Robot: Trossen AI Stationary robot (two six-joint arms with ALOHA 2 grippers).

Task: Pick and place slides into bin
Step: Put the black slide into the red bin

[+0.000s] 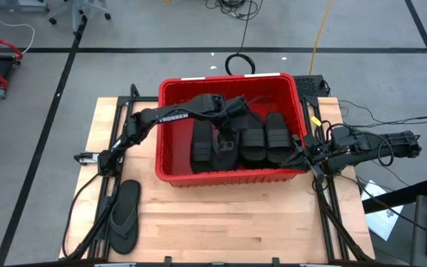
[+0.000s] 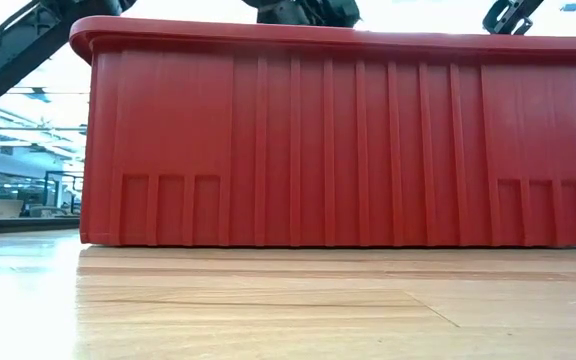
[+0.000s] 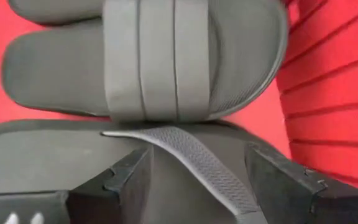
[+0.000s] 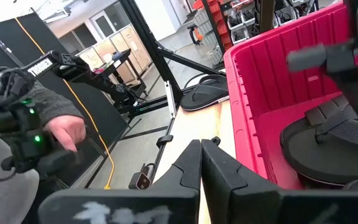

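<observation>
Right now the left hand [image 1: 227, 141] is down inside the red bin [image 1: 170, 175], fingers spread either side of a thong sandal [image 3: 191, 158] lying on the ribbed slides [image 1: 264, 141] already there. One flip-flop [image 1: 124, 215] is left on the desk [image 1: 228, 222], near the front left corner, its length running front to back; the left arm is plainly nearer. The right hand [image 4: 199, 163] waits pressed shut beside the bin's right wall

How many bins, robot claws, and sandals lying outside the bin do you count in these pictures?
Red bin: 1
Claws: 2 (left claw, right claw)
Flip-flop outside the bin: 1
Total: 4
</observation>
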